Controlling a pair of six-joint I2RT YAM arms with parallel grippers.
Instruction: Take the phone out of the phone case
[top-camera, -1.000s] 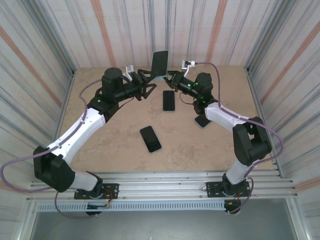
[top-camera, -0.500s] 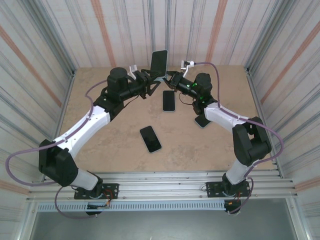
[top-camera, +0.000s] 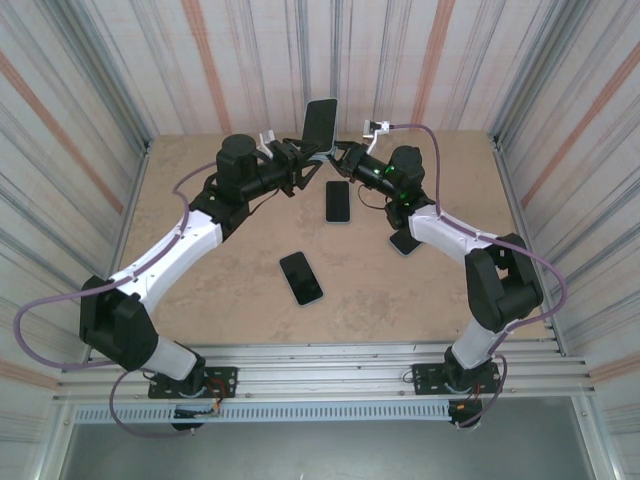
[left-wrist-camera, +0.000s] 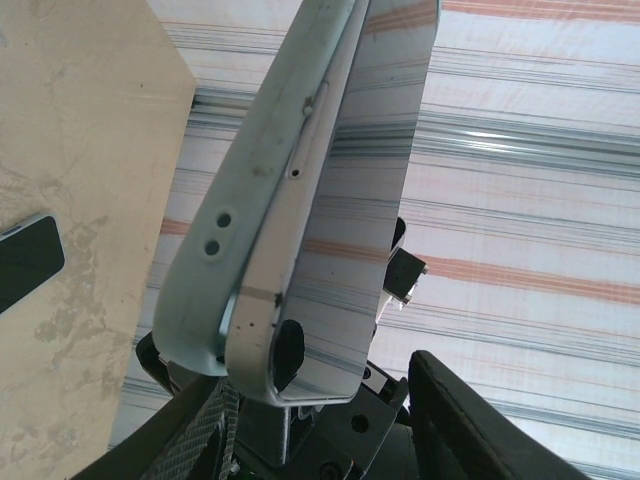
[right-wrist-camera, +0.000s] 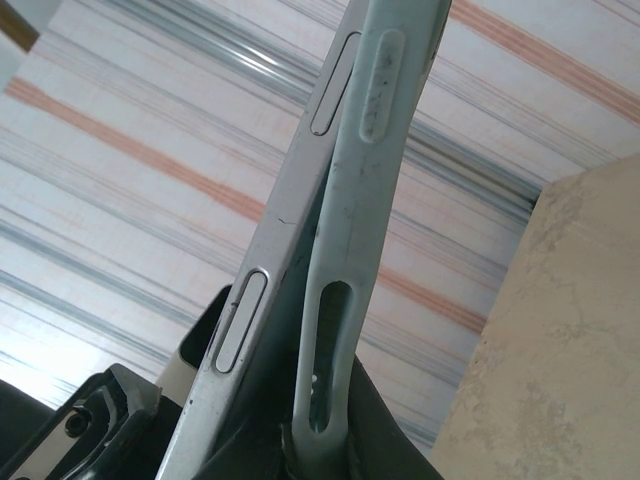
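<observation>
right pincer (top-camera: 338, 152) pinches slim glossy phone (top-camera: 320, 122) in pale case (left-wrist-camera: 205, 285); left pincer (top-camera: 303, 152) spread.

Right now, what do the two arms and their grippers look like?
The left arm and right arm both have white shells between black joints. A lilac cable runs along each, hanging loose in places. The left gripper and right gripper are black, each with a small white bracket behind it. Green lights glow on the right wrist.

Upright phone (top-camera: 320, 122), pale case (right-wrist-camera: 362, 170) part-peeled
</observation>
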